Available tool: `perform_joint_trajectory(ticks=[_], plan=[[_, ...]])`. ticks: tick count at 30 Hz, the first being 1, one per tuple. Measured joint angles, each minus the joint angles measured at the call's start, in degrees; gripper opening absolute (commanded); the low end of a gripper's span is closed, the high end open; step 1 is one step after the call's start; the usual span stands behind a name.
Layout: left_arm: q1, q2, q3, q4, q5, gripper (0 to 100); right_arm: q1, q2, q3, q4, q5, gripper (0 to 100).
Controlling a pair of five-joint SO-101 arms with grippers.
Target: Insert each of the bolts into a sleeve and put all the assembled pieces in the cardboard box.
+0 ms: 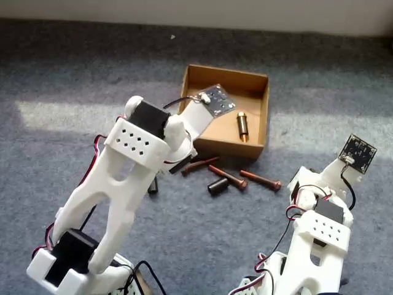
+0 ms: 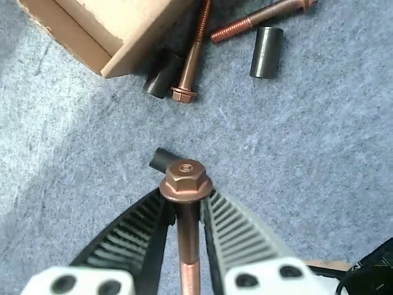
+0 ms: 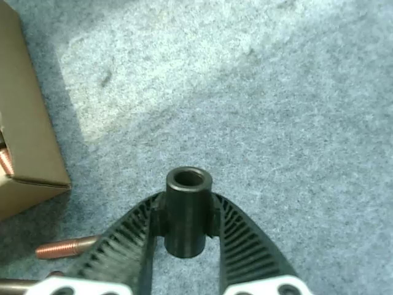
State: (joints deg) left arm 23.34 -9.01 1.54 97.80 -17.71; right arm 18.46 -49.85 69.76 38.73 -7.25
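Note:
My left gripper point(image 2: 186, 198) is shut on a copper bolt point(image 2: 186, 182), its hex head sticking out past the fingertips. Just beyond that head a black sleeve point(image 2: 160, 160) lies on the carpet. My right gripper point(image 3: 187, 212) is shut on another black sleeve point(image 3: 187, 209), bore facing the camera, held over bare carpet to the right of the cardboard box point(image 1: 258, 110). In the box lies one bolt with a sleeve on it point(image 1: 242, 126). In front of the box lie three loose bolts point(image 1: 199, 165) point(image 1: 228, 177) point(image 1: 261, 180) and a sleeve point(image 1: 218, 186).
The left arm point(image 1: 123, 184) reaches across the carpet to the box's front left corner point(image 2: 104, 37). The right arm point(image 1: 319, 227) stands at the lower right. A further sleeve point(image 2: 163, 77) lies against the box beside a bolt point(image 2: 190, 61). Grey carpet is open on both sides.

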Motion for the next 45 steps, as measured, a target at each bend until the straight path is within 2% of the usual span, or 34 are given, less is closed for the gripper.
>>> perform_joint_trajectory(ticks=[7,15,28,31,36,40,45], plan=[[0.1,-2.4,1.7,0.6,0.1,0,0.0,0.0,0.0,0.0,0.0,0.6],[0.1,-18.1,9.4,0.6,6.0,1,0.0,0.0,0.0,0.0,0.0,0.6],[0.1,-33.9,20.1,0.6,6.8,1,-1.2,0.0,0.0,0.0,0.0,0.6],[0.2,-39.8,22.4,0.5,10.5,1,-2.6,0.0,0.0,0.0,0.0,0.6],[0.0,-51.8,30.3,-3.7,16.3,1,-3.2,0.0,0.0,0.0,1.6,0.6],[0.1,-61.8,40.2,-10.6,16.8,1,-3.6,0.0,0.0,0.0,2.1,0.6],[0.0,-74.3,52.5,-19.3,16.1,1,-7.7,0.0,0.0,0.0,2.2,0.6]])
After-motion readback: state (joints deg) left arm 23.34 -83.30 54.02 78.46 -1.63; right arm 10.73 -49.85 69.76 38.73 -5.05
